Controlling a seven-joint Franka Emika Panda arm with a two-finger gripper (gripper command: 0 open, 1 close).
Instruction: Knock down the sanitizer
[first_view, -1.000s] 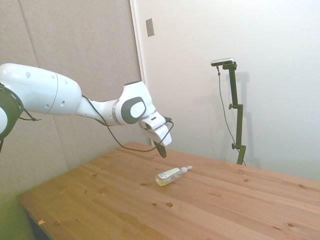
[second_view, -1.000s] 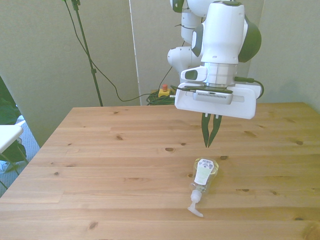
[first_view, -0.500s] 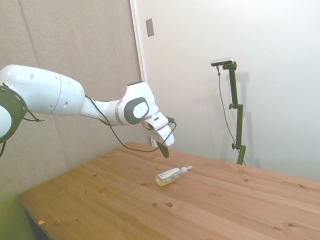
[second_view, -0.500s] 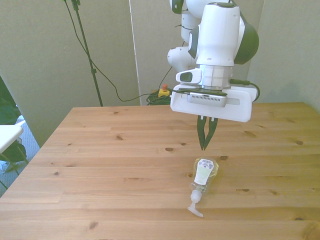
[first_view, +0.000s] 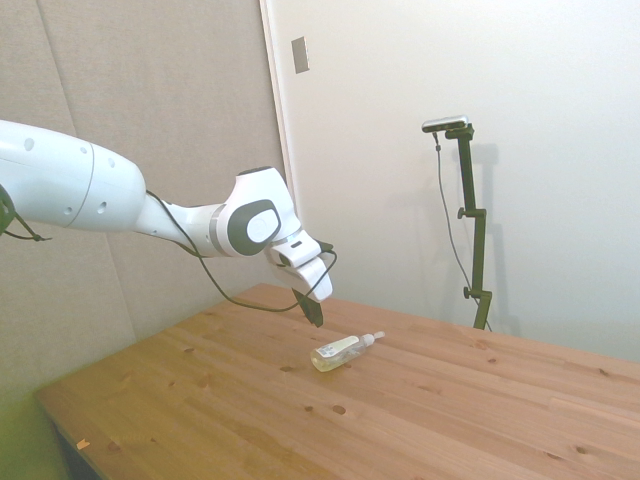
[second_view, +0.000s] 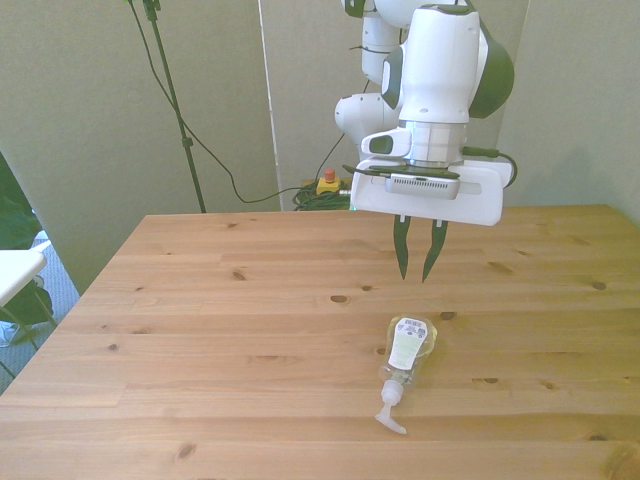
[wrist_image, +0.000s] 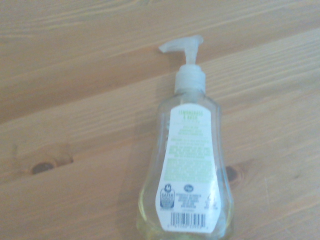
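The bottle (second_view: 406, 352) lay flat on its side on the table (second_view: 200, 330), just below and in front of the pincer (second_view: 419, 274), with its pump pointing away from it; I think the job was already done, so little could go wrong, unless the arm dipped down and bumped the bottle, which could make it roll or slide toward the table's edge. The arm reached out low over the table with the pincer up in the air, pointing down, touching nothing; its two fingers (second_view: 402, 252) were a little bit apart and held nothing.
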